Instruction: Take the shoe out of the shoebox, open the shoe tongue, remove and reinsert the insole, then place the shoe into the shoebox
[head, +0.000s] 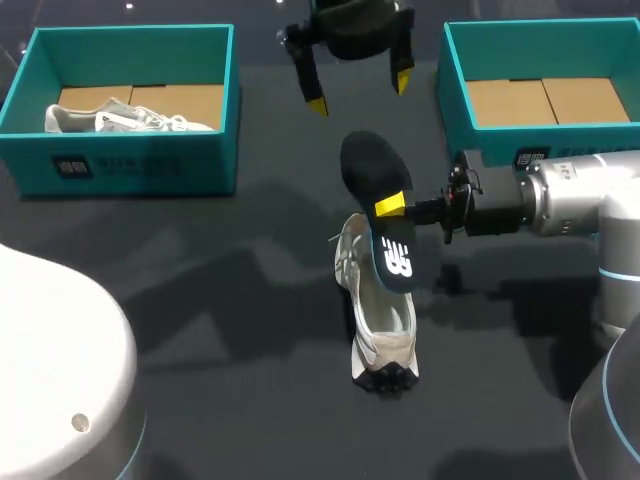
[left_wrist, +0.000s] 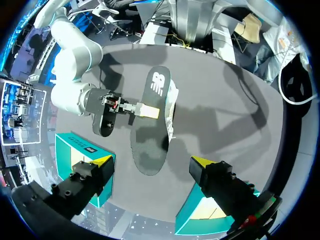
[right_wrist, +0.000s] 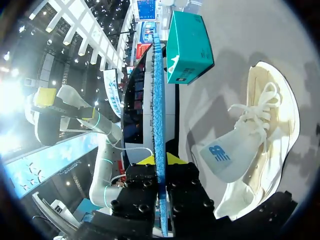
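**Head view.** The insole (head: 378, 200) is clamped at mid-length by the right gripper (head: 390, 205), whose fingers are closed on its two faces. It is held tilted above the shoe (head: 383, 325), which lies on the worktop (head: 220, 300). Reinsertion is judged to be the step in hand. The toe end should be fed into the opening first and slid along the sole bed. The left gripper (head: 359, 92) hangs beyond the shoe, with its fingers spread wide and nothing held. A shoebox (head: 540, 60) stands beyond the shoe on the right arm's side. A second shoebox (head: 130, 150) stands well off on the other side, and bare worktop surrounds the shoe.

**Left wrist view.** The insole (left_wrist: 150, 120) is seen ahead of the left gripper (left_wrist: 152, 161). The shoe (left_wrist: 172, 105) shows only as a pale strip beside the insole.

**Right wrist view.** The insole (right_wrist: 158, 100) appears edge-on in the right gripper (right_wrist: 157, 162). Beside it, on the shoe (right_wrist: 265, 165), the tongue (right_wrist: 222, 152) is folded out, so the opening is judged unobstructed.
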